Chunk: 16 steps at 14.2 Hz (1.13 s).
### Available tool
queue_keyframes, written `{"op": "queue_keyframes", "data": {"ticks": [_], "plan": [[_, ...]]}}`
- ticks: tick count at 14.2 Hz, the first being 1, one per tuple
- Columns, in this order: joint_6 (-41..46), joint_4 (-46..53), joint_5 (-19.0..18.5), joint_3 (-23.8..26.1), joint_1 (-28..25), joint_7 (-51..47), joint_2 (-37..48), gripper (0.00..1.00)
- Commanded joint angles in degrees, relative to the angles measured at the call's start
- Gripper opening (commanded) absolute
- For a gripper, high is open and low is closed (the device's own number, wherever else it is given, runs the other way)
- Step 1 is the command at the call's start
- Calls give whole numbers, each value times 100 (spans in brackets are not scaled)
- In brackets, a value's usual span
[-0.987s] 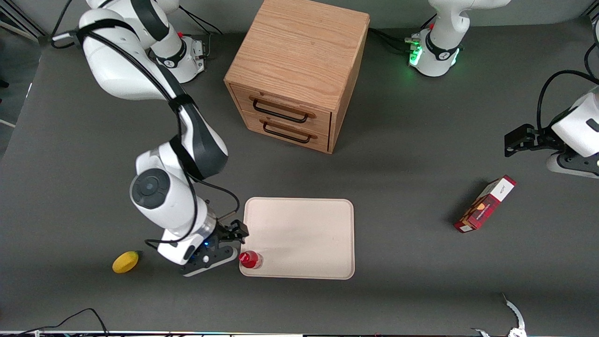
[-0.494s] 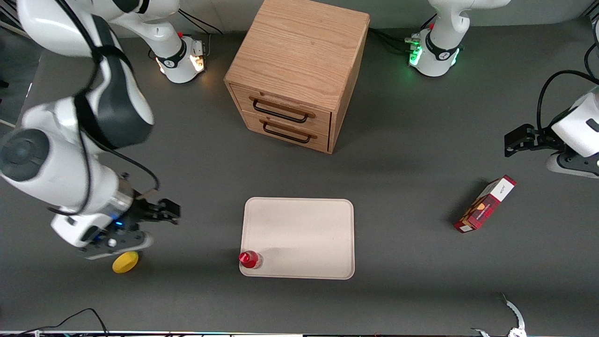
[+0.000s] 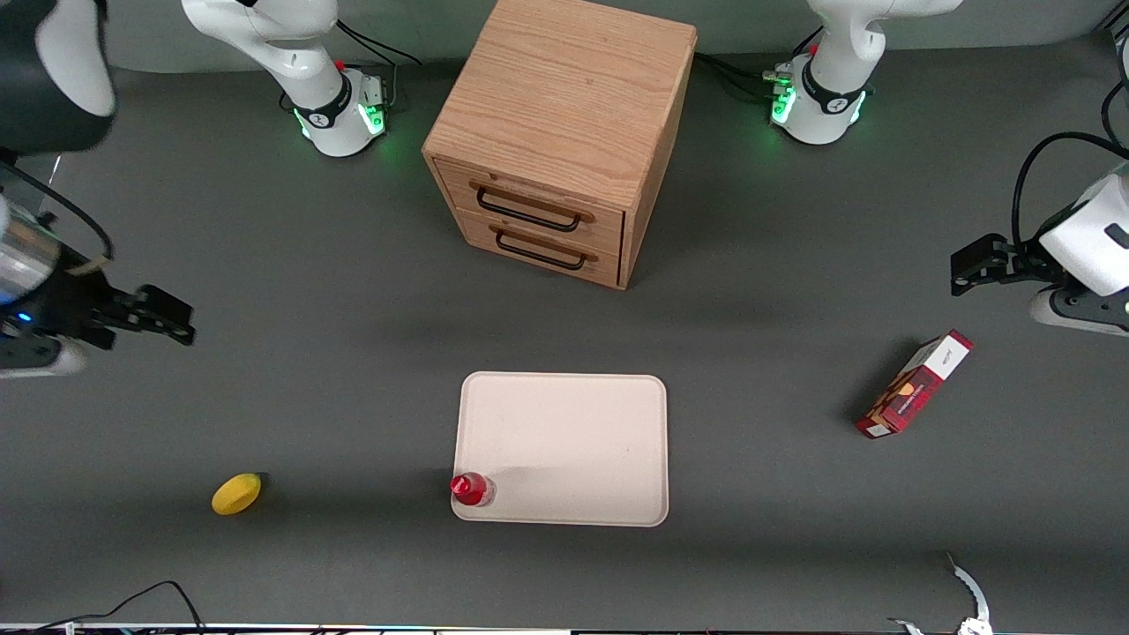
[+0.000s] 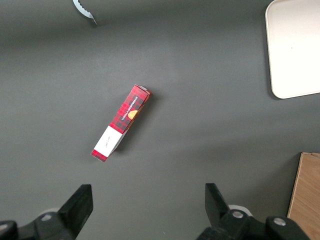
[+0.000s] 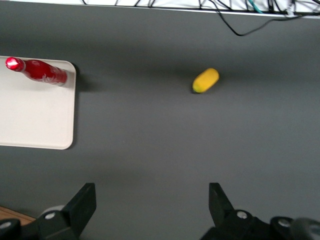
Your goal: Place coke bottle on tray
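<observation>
The small red coke bottle (image 3: 470, 489) stands upright on the pale cream-pink tray (image 3: 573, 441), in the tray's corner nearest the front camera on the working arm's side. It also shows in the right wrist view (image 5: 39, 70) on the tray (image 5: 30, 120). My right gripper (image 3: 163, 319) is open and empty, raised well away from the tray toward the working arm's end of the table. Its two fingers (image 5: 84, 202) stand wide apart over bare table, with the gripper (image 5: 152, 205) holding nothing.
A yellow lemon (image 3: 235, 493) lies on the table toward the working arm's end, also in the right wrist view (image 5: 205, 80). A wooden drawer cabinet (image 3: 556, 141) stands farther from the front camera than the tray. A red rectangular box (image 3: 914, 384) lies toward the parked arm's end.
My gripper has drawn away from the bottle, rising and swinging toward the working arm's end of the table. The bottle stays upright on the tray.
</observation>
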State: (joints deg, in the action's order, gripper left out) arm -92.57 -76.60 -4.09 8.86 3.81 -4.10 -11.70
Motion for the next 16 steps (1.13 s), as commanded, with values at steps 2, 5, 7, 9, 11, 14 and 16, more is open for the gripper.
{"op": "queue_keyframes", "data": {"ticks": [2,5,7,9,11,14,16], "plan": [[46,-48,41,55,-3,32,115,100],[116,74,66,55,-3,102,107,100],[125,180,58,64,-21,41,54,100],[212,163,49,72,-47,14,80,100],[423,163,49,-41,-282,-47,150,100],[687,172,49,-209,-434,-82,115,100],[714,163,67,-235,-434,-109,133,100]]}}
